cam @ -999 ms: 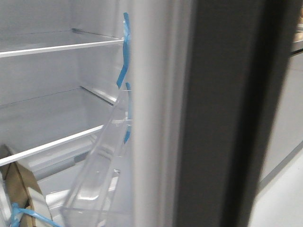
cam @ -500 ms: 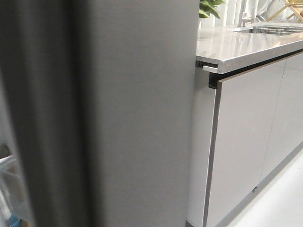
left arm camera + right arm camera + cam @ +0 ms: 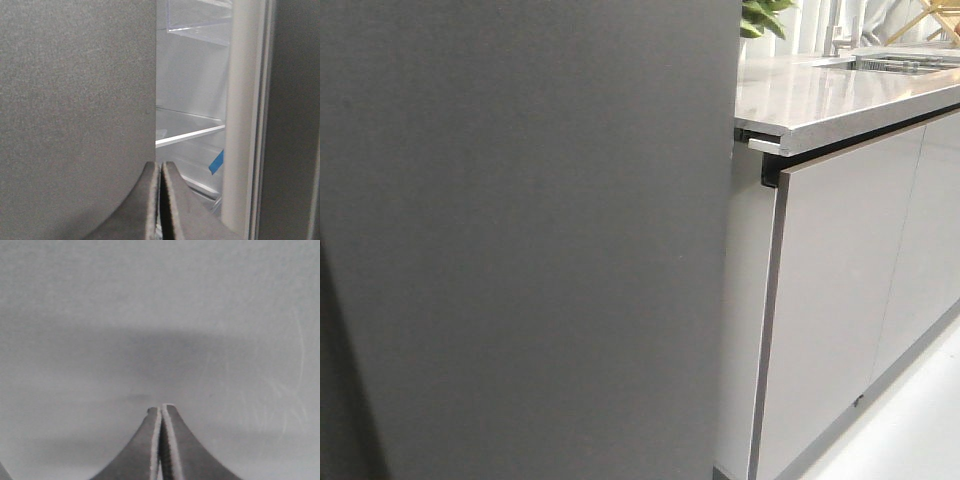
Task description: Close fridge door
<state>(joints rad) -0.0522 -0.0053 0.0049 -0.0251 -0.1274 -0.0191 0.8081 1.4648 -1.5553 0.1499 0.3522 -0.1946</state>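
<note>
Kitchen; fridge door point(image 3: 160, 315) before right pincer point(image 3: 160, 412)

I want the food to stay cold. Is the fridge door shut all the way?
Not quite. Past the fridge door the left wrist view shows a gap, with a white shelf and blue tape inside.

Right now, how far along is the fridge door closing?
Mostly done: in the front view the dark grey fridge door fills the frame beside the light cabinet. In hand: the left tool, fingers pressed together, sits at the door's edge, where a gap shows a white shelf and blue tape. The right tool, also shut, faces a plain grey surface. Left: closing that last gap.
</note>
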